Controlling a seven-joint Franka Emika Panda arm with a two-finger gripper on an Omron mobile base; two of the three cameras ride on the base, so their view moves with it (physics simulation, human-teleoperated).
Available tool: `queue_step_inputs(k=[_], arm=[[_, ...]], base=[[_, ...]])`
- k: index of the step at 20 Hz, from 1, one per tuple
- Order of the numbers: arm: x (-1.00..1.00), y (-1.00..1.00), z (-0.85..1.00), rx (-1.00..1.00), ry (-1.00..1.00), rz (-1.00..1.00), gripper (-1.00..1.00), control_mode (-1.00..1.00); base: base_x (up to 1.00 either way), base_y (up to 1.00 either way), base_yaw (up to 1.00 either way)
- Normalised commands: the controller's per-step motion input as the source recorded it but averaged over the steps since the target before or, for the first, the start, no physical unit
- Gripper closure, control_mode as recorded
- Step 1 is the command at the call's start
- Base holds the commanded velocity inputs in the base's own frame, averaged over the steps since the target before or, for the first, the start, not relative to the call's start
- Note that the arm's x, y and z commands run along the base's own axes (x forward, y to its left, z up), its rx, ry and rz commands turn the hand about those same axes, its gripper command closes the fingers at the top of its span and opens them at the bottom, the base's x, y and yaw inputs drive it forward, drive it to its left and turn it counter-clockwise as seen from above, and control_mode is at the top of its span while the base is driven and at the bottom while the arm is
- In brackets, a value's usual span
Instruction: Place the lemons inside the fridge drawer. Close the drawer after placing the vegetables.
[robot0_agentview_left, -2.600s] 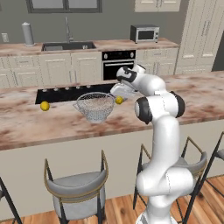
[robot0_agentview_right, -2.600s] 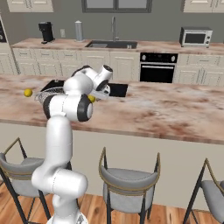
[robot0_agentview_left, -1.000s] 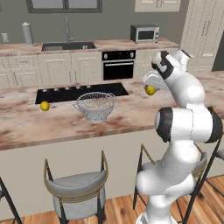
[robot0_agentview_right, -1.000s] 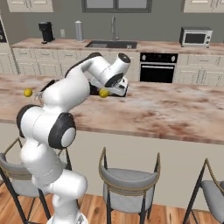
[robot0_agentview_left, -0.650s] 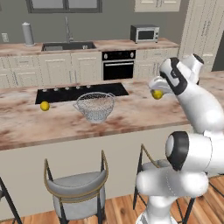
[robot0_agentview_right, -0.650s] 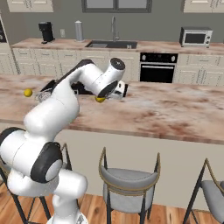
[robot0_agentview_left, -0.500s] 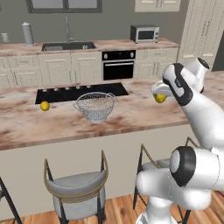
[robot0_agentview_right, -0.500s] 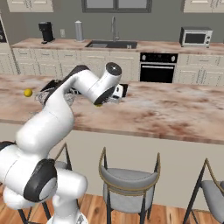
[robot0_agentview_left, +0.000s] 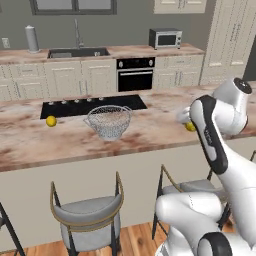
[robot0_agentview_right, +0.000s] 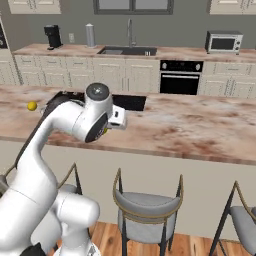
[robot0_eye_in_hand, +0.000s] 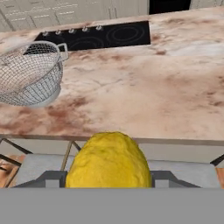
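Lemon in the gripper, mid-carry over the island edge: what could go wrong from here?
1. The gripper is shut on a round lemon, now out past the counter edge above a stool; a slip would likely drop it to the floor.
2. The second lemon lies loose on the counter beside the wire bowl; it could roll if nudged on the return reach.

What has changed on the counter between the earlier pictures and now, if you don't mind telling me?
The arm has swung from beside the wire-mesh bowl out to the right, carrying one lemon shut in the gripper; it now hangs near the counter's front edge. The grip has not changed. The other lemon, the bowl and the stools stayed where they were.
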Motion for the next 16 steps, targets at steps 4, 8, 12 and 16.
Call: queue_step_inputs(k=[4,8,12,16], arm=[[-0.41,0.4,0.15,-0.1,0.0,-0.07,1.0,-1.0],[0.0,0.16,0.0,-0.02,0.0,0.0,1.0,-1.0],[-0.01,0.0,0.0,0.0,-0.02,0.0,1.0,1.0],[0.0,0.0,0.0,0.0,0.0,0.0,1.0,1.0]], base=[[0.0,0.0,0.0],[0.0,0.0,0.0],[-0.3,-0.11,-0.19],[-0.43,-0.5,-0.57]])
